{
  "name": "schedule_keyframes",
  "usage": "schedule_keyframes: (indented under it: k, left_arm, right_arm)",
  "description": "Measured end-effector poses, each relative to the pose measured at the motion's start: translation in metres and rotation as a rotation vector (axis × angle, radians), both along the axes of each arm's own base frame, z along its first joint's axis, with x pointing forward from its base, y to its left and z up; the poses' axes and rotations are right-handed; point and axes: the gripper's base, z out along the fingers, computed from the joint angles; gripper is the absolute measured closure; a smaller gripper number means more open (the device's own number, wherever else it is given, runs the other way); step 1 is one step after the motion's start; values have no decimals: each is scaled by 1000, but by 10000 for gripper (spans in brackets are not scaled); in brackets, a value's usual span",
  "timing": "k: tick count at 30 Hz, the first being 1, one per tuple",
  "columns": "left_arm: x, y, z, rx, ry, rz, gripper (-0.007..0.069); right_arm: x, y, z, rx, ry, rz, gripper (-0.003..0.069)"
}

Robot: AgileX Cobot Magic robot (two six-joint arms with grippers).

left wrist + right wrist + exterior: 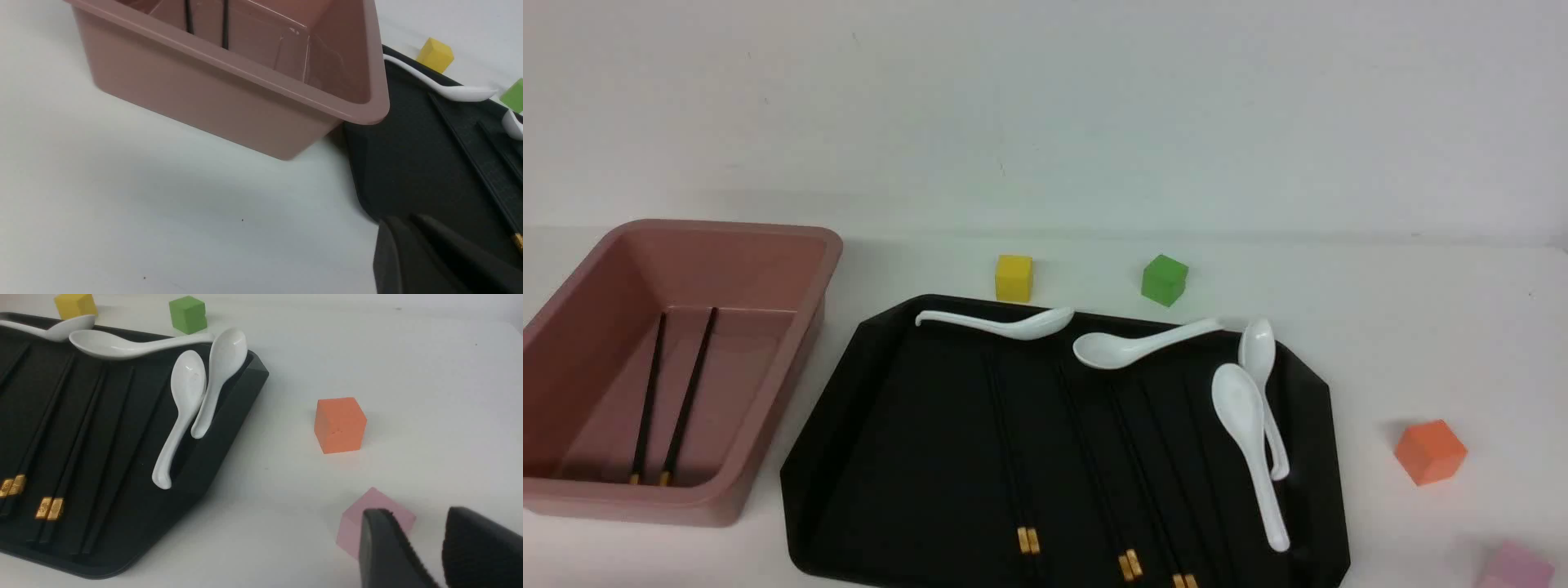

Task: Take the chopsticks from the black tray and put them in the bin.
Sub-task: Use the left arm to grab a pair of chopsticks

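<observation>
Glossy black tray [915, 425], thin black chopsticks [1014, 474], deep pink bin [735, 227]

Four pairs of black chopsticks [1011, 457] lie flat, side by side, in the glossy black tray [915, 441], gold bands toward 6 o'clock. A fifth pair [691, 392] lies inside the pink bin [727, 227], at the tray's 9 o'clock.

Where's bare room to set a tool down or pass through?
Free: black tray's left part, between its left rim and the leftmost chopsticks; bin floor right of the two chopsticks in it; table between tray and orange cube. Crowded: tray's far edge and right side, four white spoons.
</observation>
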Motion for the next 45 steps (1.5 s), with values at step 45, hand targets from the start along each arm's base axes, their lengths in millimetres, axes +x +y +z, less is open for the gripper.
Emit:
schedule_keyframes:
  k: [45]
  left_arm:
    - [3, -7, 14, -611, -83, 67, 550]
  right_arm:
    - [0, 0, 0, 0, 0, 0, 419]
